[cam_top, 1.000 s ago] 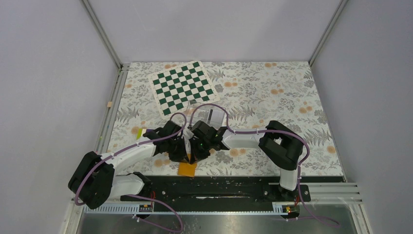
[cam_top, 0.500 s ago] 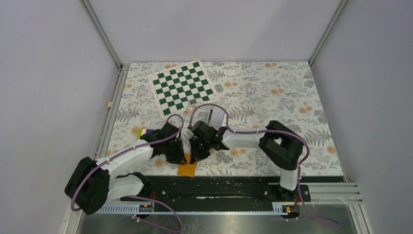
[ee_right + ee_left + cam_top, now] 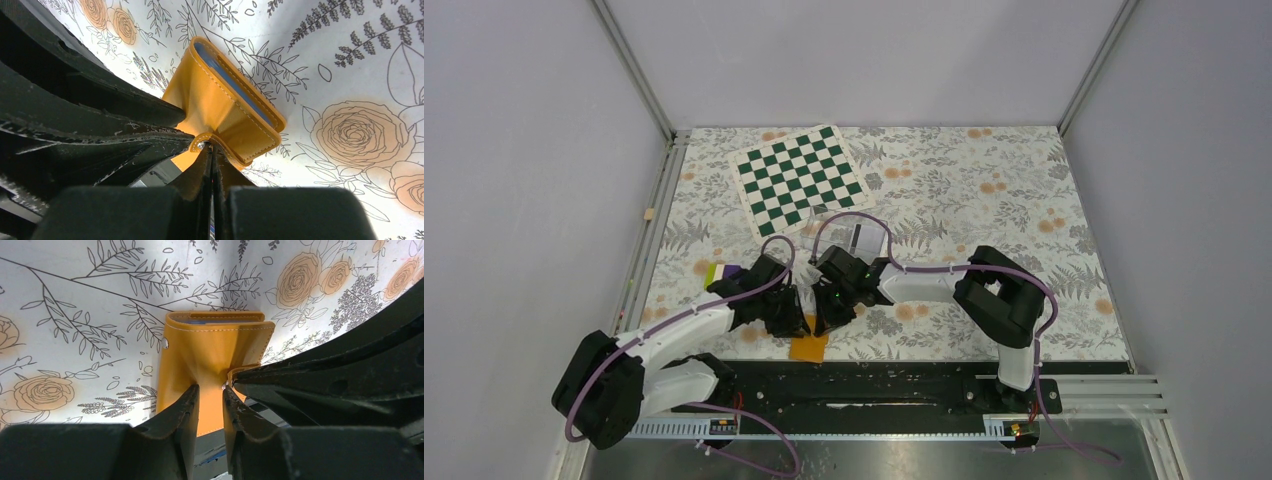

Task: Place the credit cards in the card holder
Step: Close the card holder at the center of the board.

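The orange card holder (image 3: 808, 347) lies at the table's near edge, its far part under both grippers. In the left wrist view it (image 3: 210, 345) lies flat, a strip of light blue showing at its far edge. My left gripper (image 3: 210, 390) stands over its cover with the jaws a narrow gap apart and nothing between them. My right gripper (image 3: 211, 147) is shut on the holder's snap tab (image 3: 202, 142) and the blue inside (image 3: 235, 82) shows at the open end. Two cards, yellow-green (image 3: 711, 272) and purple (image 3: 732, 270), lie left of my left arm.
A green and white chessboard (image 3: 800, 180) lies at the back left. A clear plastic box (image 3: 861, 238) stands just behind the right gripper. The black base rail (image 3: 864, 385) runs along the near edge, right by the card holder.
My left elbow has moved out to the left a little, uncovering more of the purple card beside the arm. My right gripper and the card holder have stayed put.
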You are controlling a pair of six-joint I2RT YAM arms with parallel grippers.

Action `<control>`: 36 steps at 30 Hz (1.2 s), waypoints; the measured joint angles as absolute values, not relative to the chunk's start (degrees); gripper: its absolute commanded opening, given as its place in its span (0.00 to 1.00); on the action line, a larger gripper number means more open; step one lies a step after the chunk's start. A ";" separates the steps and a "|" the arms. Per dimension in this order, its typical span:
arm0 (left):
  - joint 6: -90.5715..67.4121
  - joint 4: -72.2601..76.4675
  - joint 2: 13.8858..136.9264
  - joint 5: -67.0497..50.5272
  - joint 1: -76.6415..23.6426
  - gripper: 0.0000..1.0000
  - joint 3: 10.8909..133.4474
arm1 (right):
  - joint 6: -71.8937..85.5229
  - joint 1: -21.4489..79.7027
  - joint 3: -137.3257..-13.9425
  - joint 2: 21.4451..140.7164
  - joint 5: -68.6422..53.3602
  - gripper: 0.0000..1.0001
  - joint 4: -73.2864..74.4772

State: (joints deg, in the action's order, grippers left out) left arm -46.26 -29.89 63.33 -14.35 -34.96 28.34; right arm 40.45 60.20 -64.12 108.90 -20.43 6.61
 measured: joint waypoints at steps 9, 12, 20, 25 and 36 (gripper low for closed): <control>-48.12 -29.36 60.05 -14.48 -33.80 0.25 26.92 | 40.34 60.16 -64.55 109.23 -20.69 0.00 7.03; -48.56 -28.97 58.83 -14.55 -33.19 0.25 26.55 | 40.34 60.16 -64.69 109.36 -20.88 0.00 7.01; -49.15 -25.98 59.46 -16.67 -32.64 0.14 25.26 | 40.34 60.10 -64.79 109.51 -21.17 0.00 7.01; -48.95 -25.71 61.60 -17.69 -32.62 0.07 25.15 | 40.34 60.10 -64.86 109.56 -21.26 0.00 7.03; -47.92 -25.80 62.39 -18.04 -32.49 0.00 25.36 | 40.27 60.10 -64.86 109.58 -21.28 0.00 7.03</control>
State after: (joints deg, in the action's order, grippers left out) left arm -47.92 -25.80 62.39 -18.04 -32.49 25.36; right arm 40.27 60.10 -64.86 109.58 -21.28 7.03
